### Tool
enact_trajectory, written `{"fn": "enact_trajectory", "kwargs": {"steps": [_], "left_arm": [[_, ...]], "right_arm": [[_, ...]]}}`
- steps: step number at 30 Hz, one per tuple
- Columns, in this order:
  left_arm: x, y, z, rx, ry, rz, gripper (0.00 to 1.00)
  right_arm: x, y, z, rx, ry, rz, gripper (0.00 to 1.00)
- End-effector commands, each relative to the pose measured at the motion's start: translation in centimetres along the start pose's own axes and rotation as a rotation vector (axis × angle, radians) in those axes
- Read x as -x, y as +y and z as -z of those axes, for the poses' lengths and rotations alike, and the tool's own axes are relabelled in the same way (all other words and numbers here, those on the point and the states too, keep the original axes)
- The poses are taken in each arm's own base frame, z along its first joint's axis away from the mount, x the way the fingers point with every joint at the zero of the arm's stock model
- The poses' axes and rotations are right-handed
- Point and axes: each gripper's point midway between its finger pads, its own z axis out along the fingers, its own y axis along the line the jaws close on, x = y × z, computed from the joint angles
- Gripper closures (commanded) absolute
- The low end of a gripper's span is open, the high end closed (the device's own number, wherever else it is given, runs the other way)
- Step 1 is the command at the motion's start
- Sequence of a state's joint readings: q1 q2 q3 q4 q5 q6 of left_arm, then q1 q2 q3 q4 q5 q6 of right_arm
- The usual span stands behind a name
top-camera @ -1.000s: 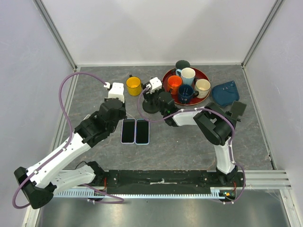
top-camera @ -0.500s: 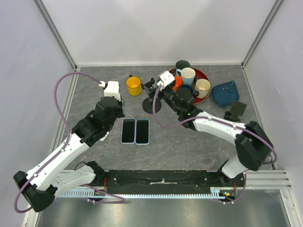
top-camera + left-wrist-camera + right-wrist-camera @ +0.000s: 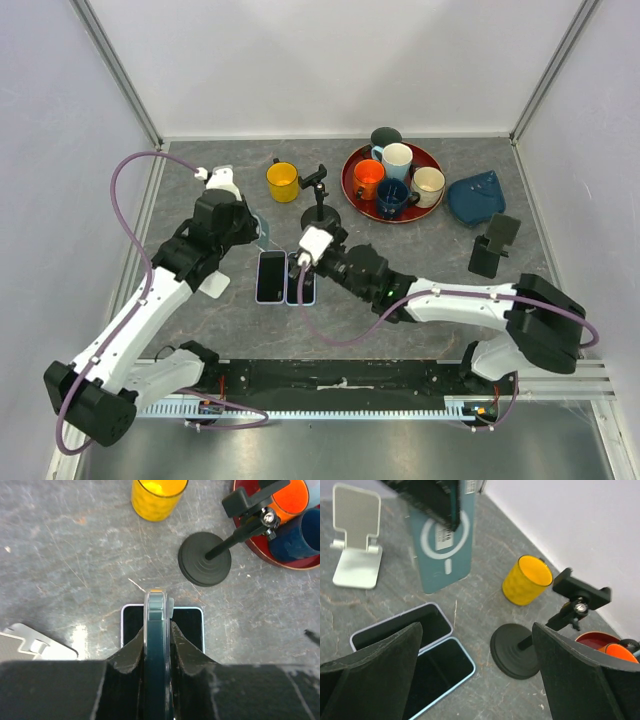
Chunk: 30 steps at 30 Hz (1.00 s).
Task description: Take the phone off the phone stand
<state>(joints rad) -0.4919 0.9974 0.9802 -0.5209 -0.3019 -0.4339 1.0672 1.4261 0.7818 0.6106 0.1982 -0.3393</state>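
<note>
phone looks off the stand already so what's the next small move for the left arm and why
Probably hold the left gripper up and steady until the open right one has the phone, then let go. It is shut on the teal phone, held on edge right by the two flat phones, and the white stand is empty, so handing it over to the right gripper seems to come next.

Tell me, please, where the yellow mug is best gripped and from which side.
Probably the rim of the yellow mug, from straight above, one finger inside the wall and one outside: it stands upright, mouth open. Take the left part of the rim, since the black clamp stand sits close on its right.
</note>
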Motion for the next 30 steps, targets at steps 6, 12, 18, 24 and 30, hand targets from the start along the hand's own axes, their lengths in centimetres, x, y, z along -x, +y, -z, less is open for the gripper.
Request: {"fn": "enact_trajectory", "kwargs": {"steps": [6,12,18,24,30], "left_arm": [[0.4,-2.6,-1.4,-0.214,0.109,0.219,0.98],[0.1,-2.9,-1.7,-0.263,0.143,0.263,0.98],[0.0,-3.3,-1.7,-0.296,0.159,0.274,0.98],[-0.3,-3.8,-1.6,-0.331,0.183,0.282,0.98],[-0.5,-4.0,-1.7,-0.357,0.204,0.297,0.98]], "right_arm": [[0.4,2.7,-2.2,-0.173,-0.013,0.141,0.02],[0.6,4.8,-4.1,-0.246,-0.025,0.183,0.03],[-0.7,5.5,-6.5,-0.347,0.000,0.247,0.04],[-1.8,4.9,-7.7,-0.501,0.019,0.348,0.09],[-2.3,3.8,-7.1,-0.617,0.024,0.395,0.24]]}}
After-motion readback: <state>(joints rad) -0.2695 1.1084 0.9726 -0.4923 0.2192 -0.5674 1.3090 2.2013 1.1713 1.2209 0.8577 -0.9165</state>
